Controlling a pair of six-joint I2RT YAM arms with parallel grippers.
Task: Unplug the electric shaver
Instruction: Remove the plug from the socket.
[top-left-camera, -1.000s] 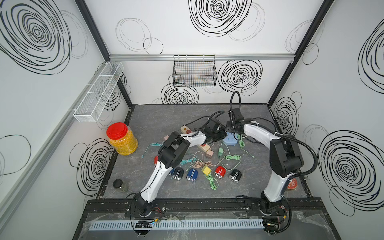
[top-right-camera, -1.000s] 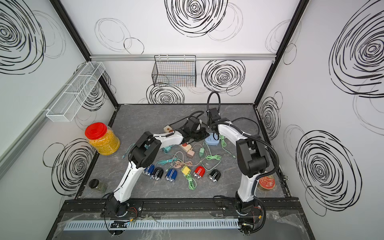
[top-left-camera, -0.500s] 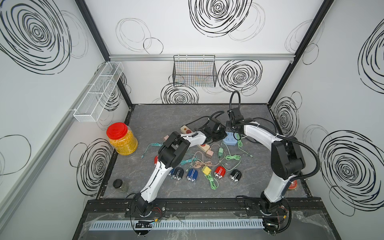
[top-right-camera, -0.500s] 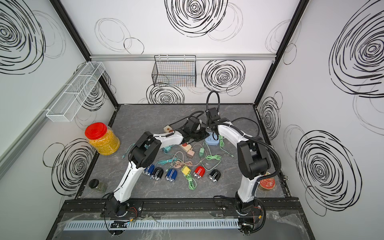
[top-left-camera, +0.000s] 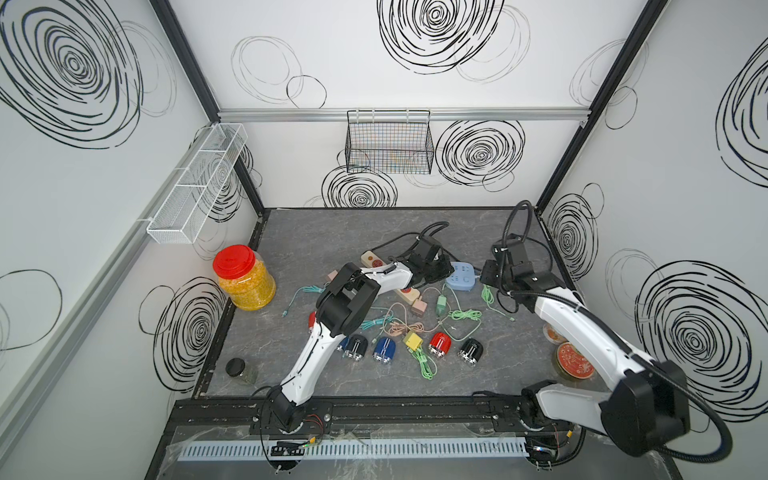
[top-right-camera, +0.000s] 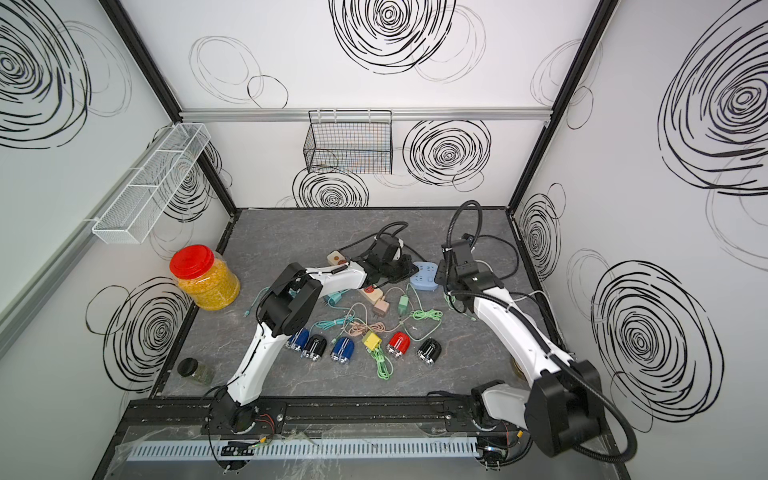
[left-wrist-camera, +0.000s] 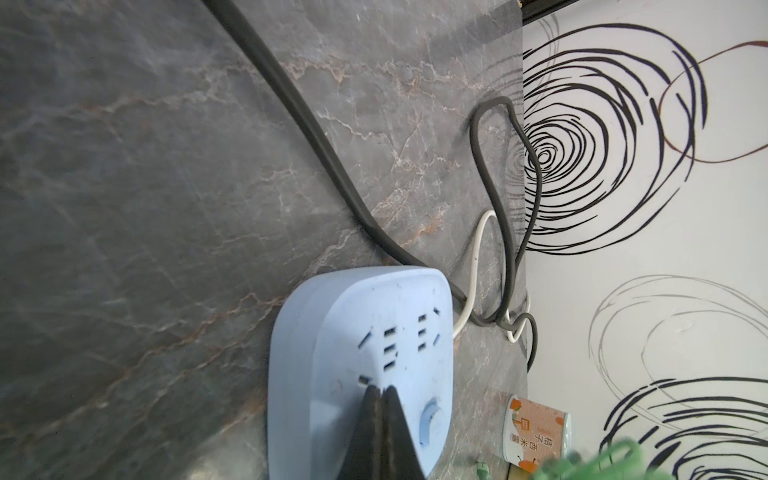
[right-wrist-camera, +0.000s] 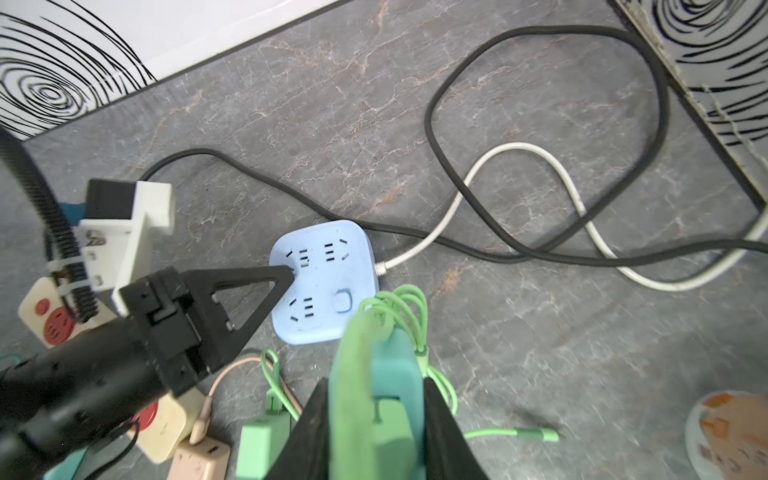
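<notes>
Grey marble table (top-left-camera: 332, 232) carries a near row of shavers (top-left-camera: 384, 348); beyond them the right end effector (right-wrist-camera: 376, 399) clamps a green plug (right-wrist-camera: 365, 353), apparently clear of the blue power strip (right-wrist-camera: 328, 286), which the left end effector (left-wrist-camera: 380, 399), tips pinched together, presses down. Next, likely: set the plug aside.

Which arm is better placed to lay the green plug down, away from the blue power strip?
Right. The right gripper holds the green plug, clear of the blue power strip; the left gripper, shut, has its tips on that strip.
</notes>
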